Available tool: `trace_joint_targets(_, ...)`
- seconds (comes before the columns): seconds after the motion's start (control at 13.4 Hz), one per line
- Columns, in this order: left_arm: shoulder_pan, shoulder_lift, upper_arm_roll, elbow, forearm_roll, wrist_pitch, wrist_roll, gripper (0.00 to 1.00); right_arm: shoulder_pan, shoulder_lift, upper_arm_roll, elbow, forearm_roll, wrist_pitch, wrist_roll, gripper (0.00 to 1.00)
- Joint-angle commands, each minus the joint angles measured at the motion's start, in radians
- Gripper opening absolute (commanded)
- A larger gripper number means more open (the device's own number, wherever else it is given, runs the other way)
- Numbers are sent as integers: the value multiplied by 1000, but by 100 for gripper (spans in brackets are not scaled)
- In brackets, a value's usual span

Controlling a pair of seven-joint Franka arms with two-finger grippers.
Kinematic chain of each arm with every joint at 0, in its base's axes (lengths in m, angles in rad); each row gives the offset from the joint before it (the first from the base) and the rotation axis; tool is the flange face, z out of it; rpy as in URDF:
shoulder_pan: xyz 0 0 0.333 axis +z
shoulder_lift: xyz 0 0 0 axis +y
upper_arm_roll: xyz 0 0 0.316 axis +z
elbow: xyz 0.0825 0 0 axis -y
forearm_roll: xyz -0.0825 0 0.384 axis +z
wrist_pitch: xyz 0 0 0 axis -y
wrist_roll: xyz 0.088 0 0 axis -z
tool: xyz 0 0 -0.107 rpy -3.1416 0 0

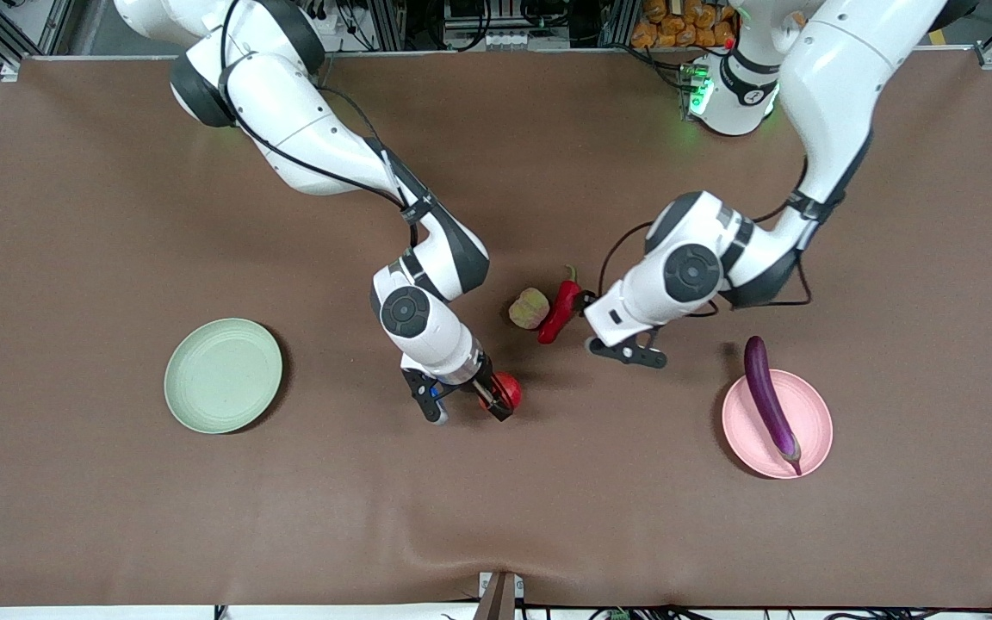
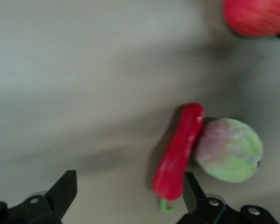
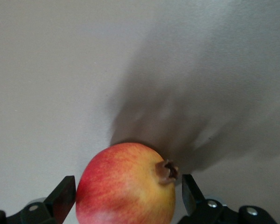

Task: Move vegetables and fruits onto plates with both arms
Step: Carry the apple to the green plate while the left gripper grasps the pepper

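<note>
One of four items is plated. Right gripper (image 1: 460,398), jaws wide, straddles the round red, yellow-blushed fruit (image 1: 506,389) on the table; left gripper (image 1: 627,349), also wide, hovers by the curved red chili pepper (image 1: 560,312) touching the ribbed yellow-green fruit (image 1: 529,307). Slim purple eggplant (image 1: 770,400) lies on the pale pink plate (image 1: 741,430); the pale green plate (image 1: 222,375) holds nothing.

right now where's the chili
The chili lies on the table near its middle, touching the ribbed fruit beside it on the right arm's side. The open left gripper is right beside it, and the red fruit sits nearer the front camera.
</note>
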Motion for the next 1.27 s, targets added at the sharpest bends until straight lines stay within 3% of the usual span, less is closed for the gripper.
trace_joint_targets(0.0,-12,-29,-4,-114,20,146,-5,100,8,31,-6,38,16,23,3,12)
trace_joint_targets(0.07,-30,-26,-4,-116,22,149,-5,100,7,27,-6,38,14,13,-3,0)
trace_joint_targets(0.3,-42,-27,-2,-151,36,154,-5,100,-59,-15,11,41,19,-115,-55,0)
trace_joint_targets(0.45,-67,-18,-1,-156,36,172,-7,97,-158,-68,72,42,19,-233,-121,0)
trace_joint_targets(0.6,-76,-3,2,-160,36,200,-7,92,-299,-107,187,42,14,-336,-200,0)
trace_joint_targets(0.67,-79,2,2,-160,36,208,-7,92,-349,-123,204,42,10,-408,-245,0)
trace_joint_targets(0.89,-75,31,6,-160,121,212,-33,85,-485,-192,193,39,-4,-671,-570,0)
trace_joint_targets(1.19,-81,46,6,-159,163,233,-74,78,-616,-258,199,9,-159,-867,-841,0)
